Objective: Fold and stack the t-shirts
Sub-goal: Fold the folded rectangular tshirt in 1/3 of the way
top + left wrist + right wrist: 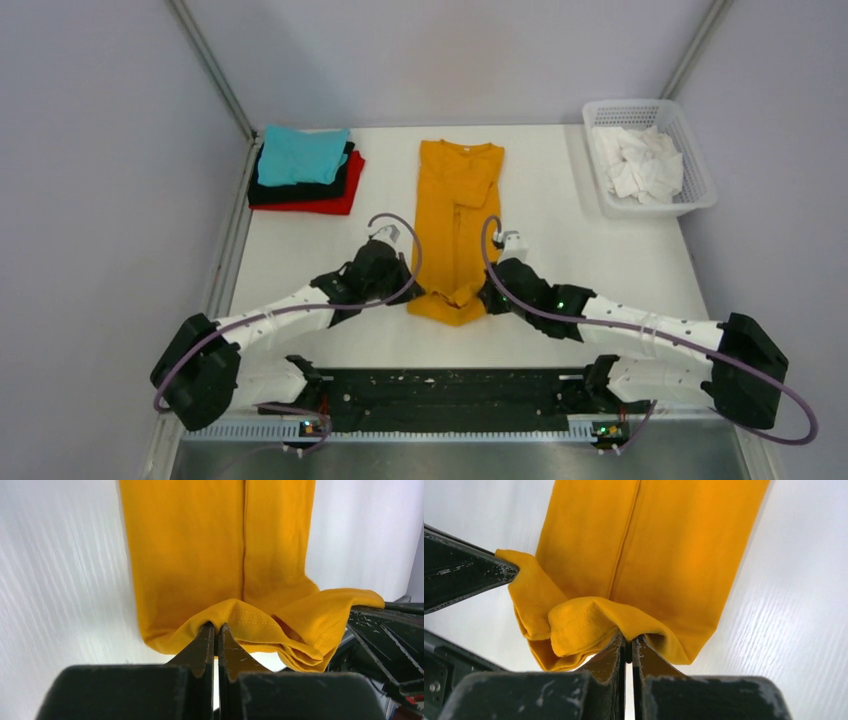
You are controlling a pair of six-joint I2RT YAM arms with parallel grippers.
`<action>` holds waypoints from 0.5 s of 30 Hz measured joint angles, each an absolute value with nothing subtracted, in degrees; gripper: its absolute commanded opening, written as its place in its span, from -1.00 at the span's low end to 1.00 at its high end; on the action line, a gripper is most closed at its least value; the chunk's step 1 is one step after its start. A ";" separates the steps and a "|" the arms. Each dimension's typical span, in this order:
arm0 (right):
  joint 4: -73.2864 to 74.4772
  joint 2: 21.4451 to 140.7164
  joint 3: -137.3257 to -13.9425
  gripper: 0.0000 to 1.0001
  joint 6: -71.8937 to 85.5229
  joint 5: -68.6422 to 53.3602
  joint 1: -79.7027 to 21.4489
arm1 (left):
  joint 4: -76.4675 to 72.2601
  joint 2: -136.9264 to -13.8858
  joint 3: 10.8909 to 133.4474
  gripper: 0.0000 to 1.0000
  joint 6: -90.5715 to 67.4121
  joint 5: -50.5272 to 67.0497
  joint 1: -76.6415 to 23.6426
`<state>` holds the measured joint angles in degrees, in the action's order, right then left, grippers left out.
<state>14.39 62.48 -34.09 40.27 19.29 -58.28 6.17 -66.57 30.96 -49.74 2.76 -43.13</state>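
The mustard-orange t-shirt lies on the white table, folded lengthwise into a narrow strip, collar at the far end. Its near hem is bunched and lifted. My left gripper is shut on the hem's left corner, which shows in the left wrist view. My right gripper is shut on the hem's right corner, which shows in the right wrist view. A stack of folded tees sits at the far left: teal on top, black under it, red at the bottom.
A white plastic basket with crumpled white cloth stands at the far right corner. Grey walls enclose the table on three sides. The other arm's fingers show at the right edge of the left wrist view.
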 measured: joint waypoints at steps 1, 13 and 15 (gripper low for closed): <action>13.67 62.74 -34.52 -1.00 39.70 19.77 -57.28 | 5.98 -67.94 32.32 -1.00 -49.23 2.96 -42.13; 3.33 68.95 -39.62 -1.00 30.98 19.81 -44.77 | 6.70 -81.67 51.13 -1.00 -40.73 2.87 -32.27; 1.37 70.98 -40.75 -1.00 29.34 19.27 -43.57 | 6.90 -84.09 54.22 -1.00 -39.33 2.72 -31.31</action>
<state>1.37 70.98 -40.75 29.34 19.27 -43.57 6.90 -84.09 54.22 -39.33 2.72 -31.31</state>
